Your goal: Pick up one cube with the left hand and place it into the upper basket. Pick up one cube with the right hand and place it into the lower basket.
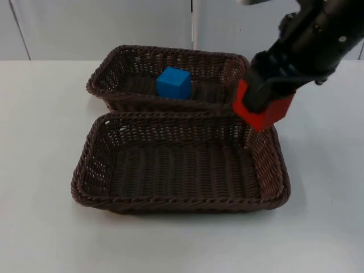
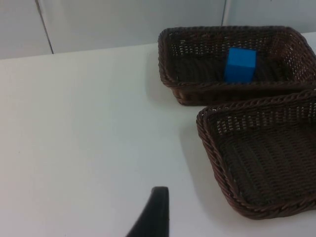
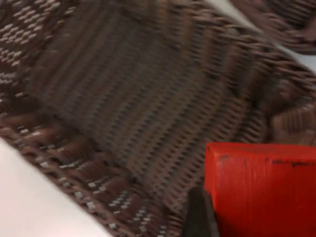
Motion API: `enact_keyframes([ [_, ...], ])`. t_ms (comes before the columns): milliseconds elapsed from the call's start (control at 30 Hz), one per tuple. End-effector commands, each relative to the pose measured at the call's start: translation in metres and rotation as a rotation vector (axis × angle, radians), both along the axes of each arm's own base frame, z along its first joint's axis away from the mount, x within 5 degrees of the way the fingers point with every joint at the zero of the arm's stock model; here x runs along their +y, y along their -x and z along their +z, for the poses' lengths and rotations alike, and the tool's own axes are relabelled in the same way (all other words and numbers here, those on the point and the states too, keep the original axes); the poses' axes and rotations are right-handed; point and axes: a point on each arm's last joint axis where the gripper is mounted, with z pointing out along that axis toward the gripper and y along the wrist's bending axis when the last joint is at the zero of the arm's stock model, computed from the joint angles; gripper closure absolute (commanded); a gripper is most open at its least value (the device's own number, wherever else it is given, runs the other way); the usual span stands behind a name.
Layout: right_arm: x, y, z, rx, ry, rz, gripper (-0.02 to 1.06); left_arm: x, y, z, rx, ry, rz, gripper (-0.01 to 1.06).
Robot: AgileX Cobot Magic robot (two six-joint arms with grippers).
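We start from a white counter (image 1: 40,170) that runs back to a grey partition wall (image 1: 85,28). On it the right gripper (image 1: 266,108) pinches a red cube (image 1: 263,112) in the air, above the far right corner of the lower basket (image 1: 96,187), close over the rim where that basket meets the upper basket (image 1: 99,79).

The upper basket already holds a blue cube (image 1: 173,83), so we judge the left arm's part done and the right arm's placement as what remains.

The risk we see is a release from this spot. The cube hangs over the corner and not the basket's middle, so it could catch the woven rim and tip out onto the counter to the right, or roll toward the far basket. Carrying it left and nearer first would avoid that.

The top view gives the cube's place relative to both baskets. The right wrist view shows instead the red cube (image 3: 261,190) against the weave of the lower basket (image 3: 123,113) beneath it. In the left wrist view we see the left gripper (image 2: 153,217) waiting over bare counter left of the baskets; we cannot tell whether it is spread.
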Motion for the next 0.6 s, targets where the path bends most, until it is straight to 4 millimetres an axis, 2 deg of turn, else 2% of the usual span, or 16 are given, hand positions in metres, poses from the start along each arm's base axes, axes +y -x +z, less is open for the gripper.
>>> enact_keyframes([
  [0,0.009,0.007,0.006,-0.024,0.005,0.058,1.05,0.000,0.000,0.000,-0.008,0.009,-0.001,0.20],
  [133,0.019,0.015,0.006,-0.039,0.013,0.120,1.05,0.000,0.000,0.000,-0.008,0.009,-0.001,0.20],
  [567,0.020,0.015,0.007,-0.054,0.018,0.140,1.05,0.000,0.000,0.000,-0.007,0.011,-0.001,0.20],
])
